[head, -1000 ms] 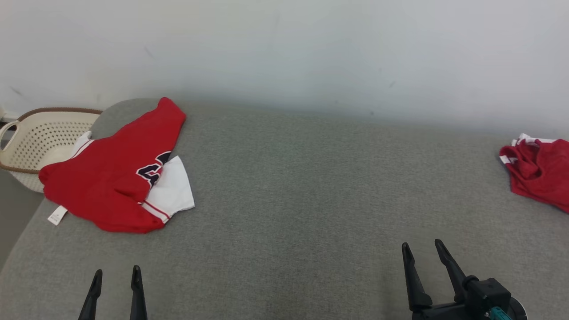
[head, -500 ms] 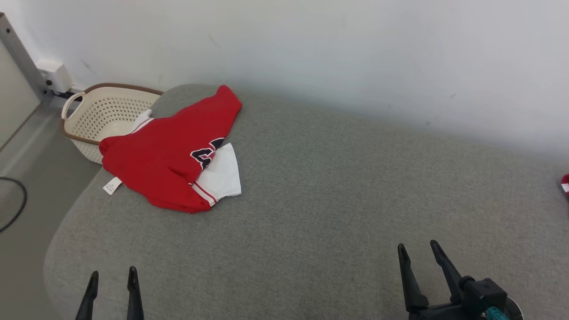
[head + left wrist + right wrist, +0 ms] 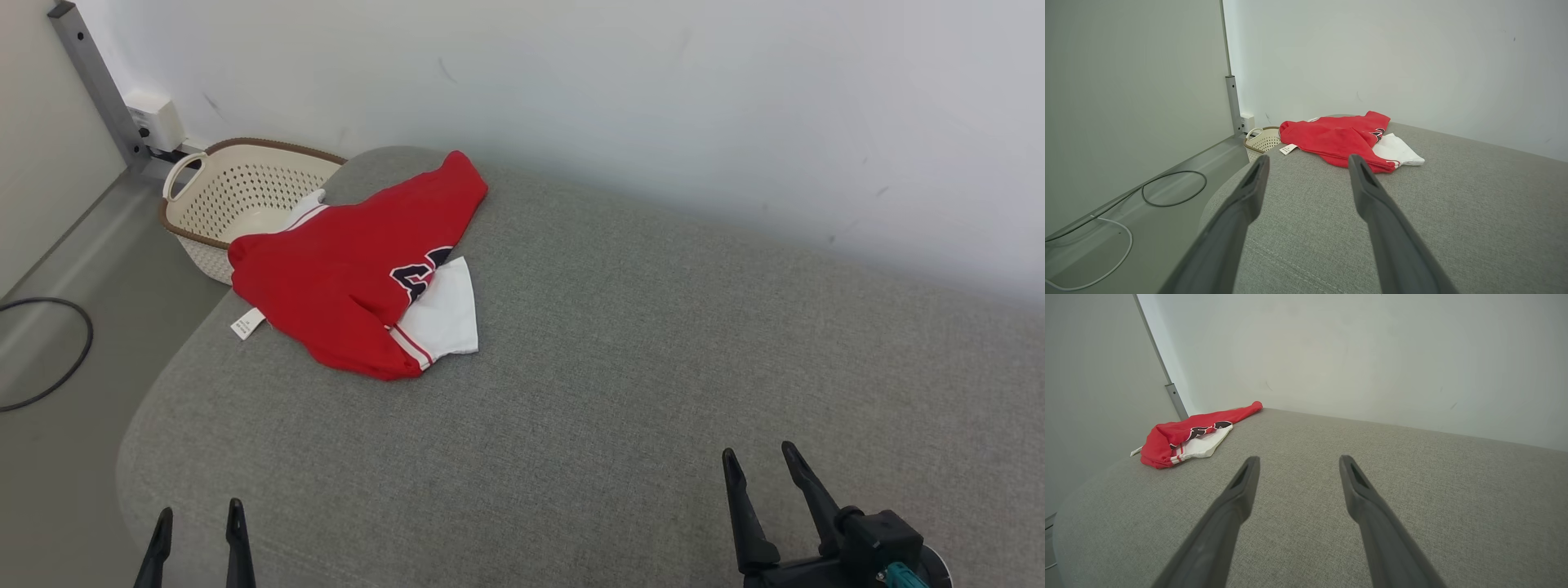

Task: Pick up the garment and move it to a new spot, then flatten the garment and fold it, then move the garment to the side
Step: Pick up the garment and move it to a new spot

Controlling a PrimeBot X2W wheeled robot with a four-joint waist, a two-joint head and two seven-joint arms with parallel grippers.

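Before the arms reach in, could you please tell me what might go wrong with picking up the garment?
The garment lies at the far left corner of the cushion beside the basket; a clumsy pull could drop it in. It is bunched, so the open left gripper may pinch several layers.

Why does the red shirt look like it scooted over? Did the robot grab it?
No. The head camera swung to the robot's left, so the whole picture shifted; the red garment and basket only seem to slide right. Nothing was grabbed or let go. The garment lies where it was on the grey cushion; the left end effector and right end effector stay open, empty.
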